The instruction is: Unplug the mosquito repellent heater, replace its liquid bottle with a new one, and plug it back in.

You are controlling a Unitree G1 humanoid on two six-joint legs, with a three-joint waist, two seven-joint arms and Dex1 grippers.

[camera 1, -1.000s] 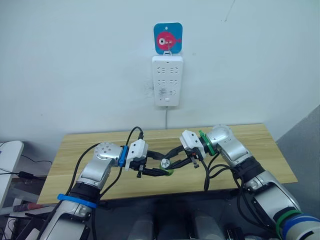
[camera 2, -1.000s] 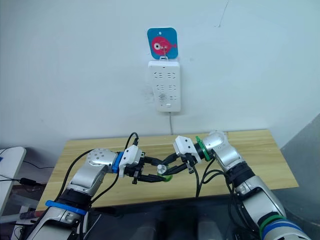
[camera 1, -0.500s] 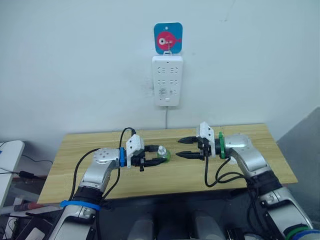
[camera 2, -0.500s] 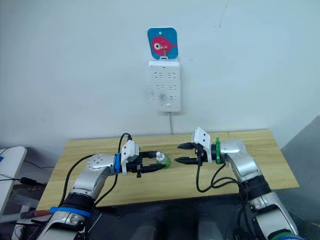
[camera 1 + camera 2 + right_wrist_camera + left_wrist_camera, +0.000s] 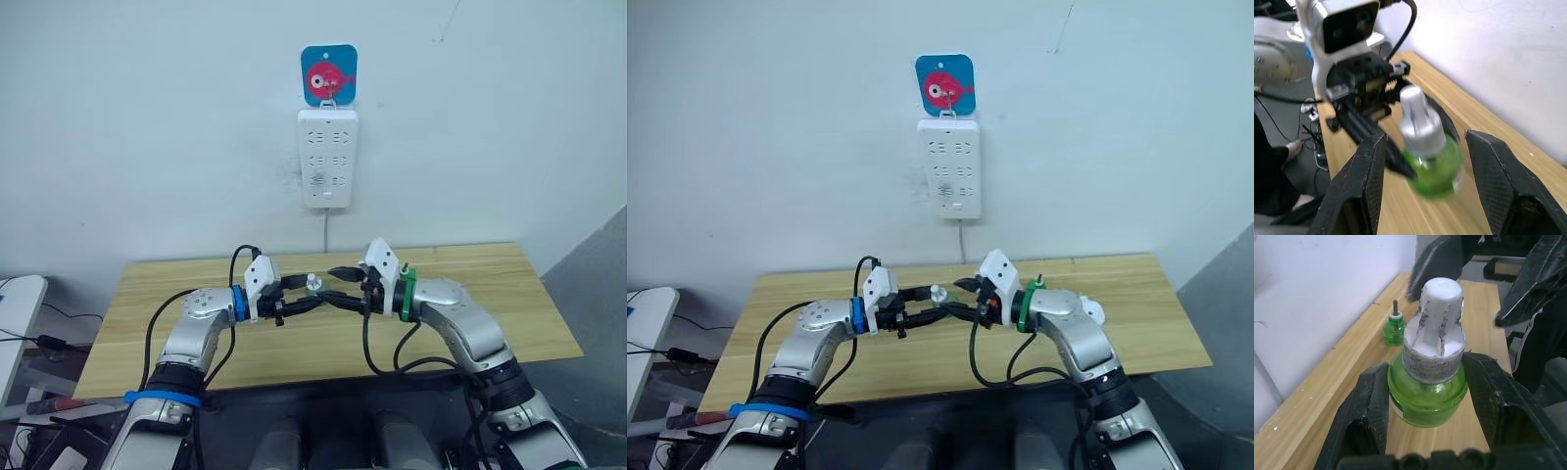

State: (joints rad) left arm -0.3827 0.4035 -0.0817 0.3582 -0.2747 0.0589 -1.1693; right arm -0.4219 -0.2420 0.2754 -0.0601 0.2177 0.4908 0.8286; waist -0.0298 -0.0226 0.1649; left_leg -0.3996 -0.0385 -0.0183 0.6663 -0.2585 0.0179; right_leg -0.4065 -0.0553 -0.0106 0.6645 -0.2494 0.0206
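The right gripper [image 5: 338, 287] has closed in on the bottle [image 5: 1427, 387], jaws spread around its cap; the left gripper [image 5: 306, 296] jaws grasp the bottle above the worktop [image 5: 490, 284].

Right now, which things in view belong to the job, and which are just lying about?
Job:
- capped bottle, gripped by left claw
- right claw, open at its cap
- uncapped bottle, on the table near the wall
- power strip on the wall

Lying about:
- fish sticker above the strip
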